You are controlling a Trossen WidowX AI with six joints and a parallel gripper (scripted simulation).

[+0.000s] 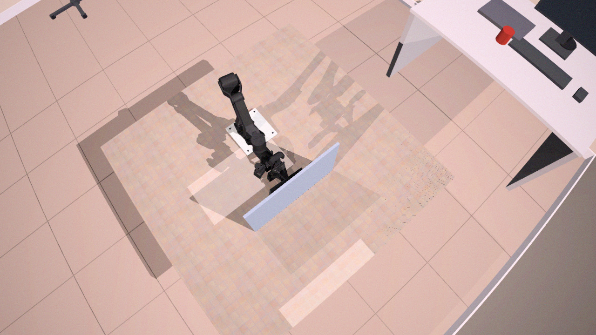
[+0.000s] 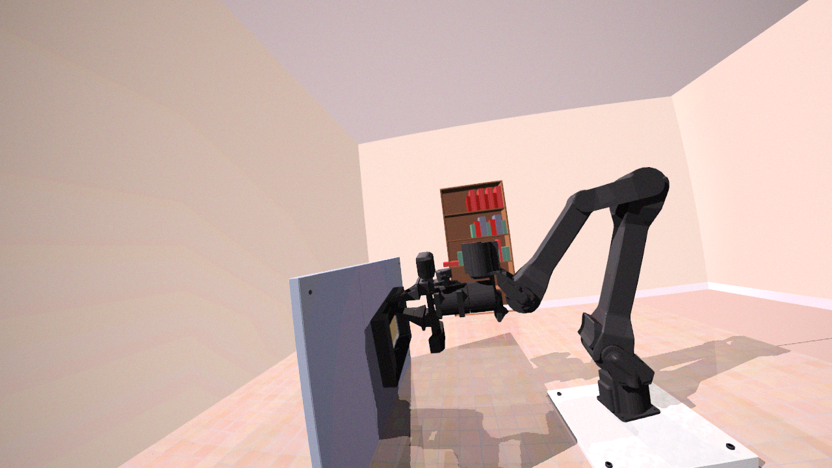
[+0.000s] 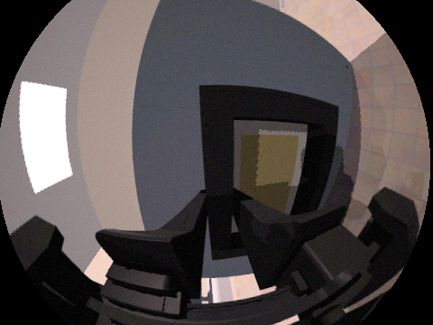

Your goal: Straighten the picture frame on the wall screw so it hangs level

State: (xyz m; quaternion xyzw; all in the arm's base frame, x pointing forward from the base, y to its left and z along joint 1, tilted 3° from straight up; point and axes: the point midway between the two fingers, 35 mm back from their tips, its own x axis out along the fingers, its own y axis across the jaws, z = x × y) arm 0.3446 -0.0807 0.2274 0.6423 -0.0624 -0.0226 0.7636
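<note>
The black picture frame (image 1: 274,189) (image 2: 386,355) (image 3: 217,135) hangs against the front of the blue-grey wall panel (image 1: 295,185) (image 2: 337,349) (image 3: 180,59). It has a pale mat around a yellowish picture. In the exterior view it looks tilted, its far end higher than its near end, though the view is oblique. My gripper (image 2: 403,301) (image 3: 217,193) is shut on the frame's upper bar, with one finger above it and the other in front of the picture side below it. The screw and the notched strip are hidden behind the frame. The top view shows mostly the panel's back.
The arm's white base plate (image 1: 266,124) (image 2: 669,430) stands on the floor on the frame's side of the panel. A white desk (image 1: 470,50) with a red cup (image 1: 504,35) is off to the side. A bookshelf (image 2: 455,230) stands in the background behind the gripper in the exterior view.
</note>
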